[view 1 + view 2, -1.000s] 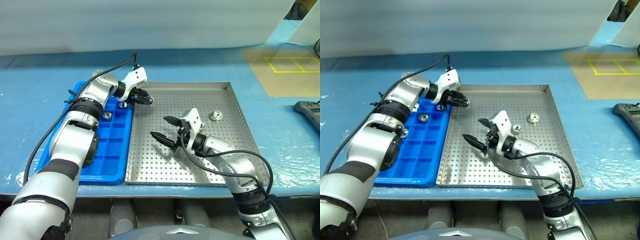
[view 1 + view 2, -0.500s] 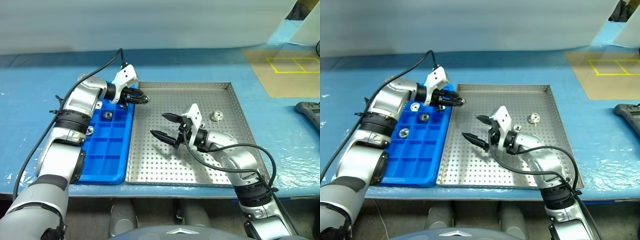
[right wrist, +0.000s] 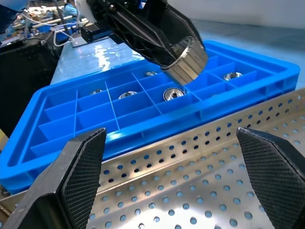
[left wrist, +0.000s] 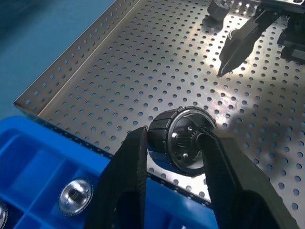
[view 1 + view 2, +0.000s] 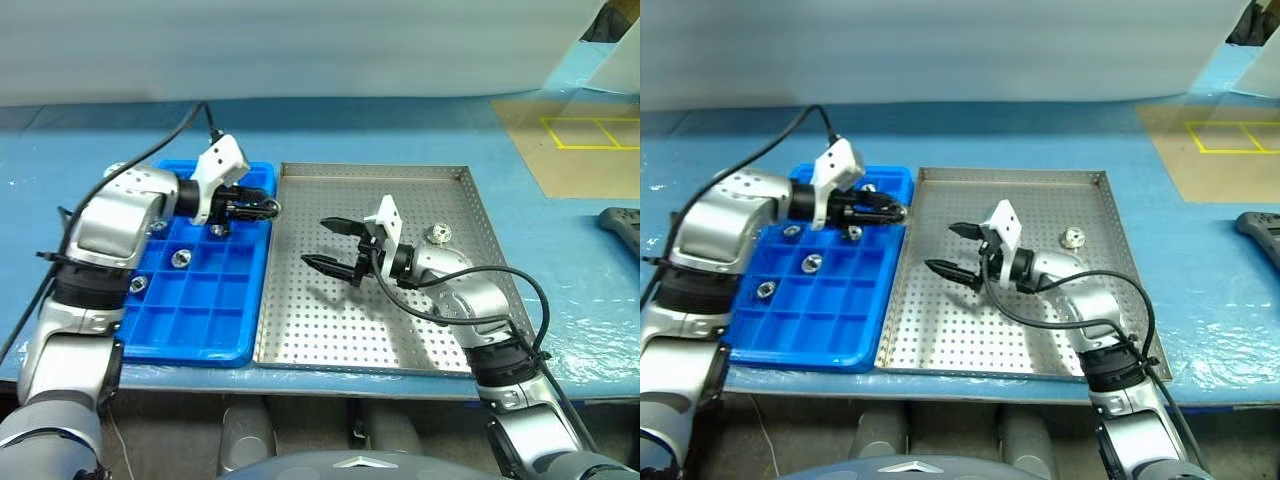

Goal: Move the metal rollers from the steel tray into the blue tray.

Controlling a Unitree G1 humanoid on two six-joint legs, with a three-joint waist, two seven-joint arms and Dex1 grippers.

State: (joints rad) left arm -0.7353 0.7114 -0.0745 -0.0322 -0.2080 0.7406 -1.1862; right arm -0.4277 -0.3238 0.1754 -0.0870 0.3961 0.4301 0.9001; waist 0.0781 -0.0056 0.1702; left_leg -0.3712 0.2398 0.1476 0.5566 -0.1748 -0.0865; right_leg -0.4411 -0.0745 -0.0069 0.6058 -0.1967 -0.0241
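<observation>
Rollers go in our blue tray, so our left gripper squeezes one roller above its right edge; our right gripper waits wide open, empty.

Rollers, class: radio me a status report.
Left gripper shut on a roller, at the blue tray's edge. Right gripper open over the steel tray. Two rollers left there. Nothing in the way.

Left gripper over blue tray edge — right gripper spread above steel tray.
</observation>
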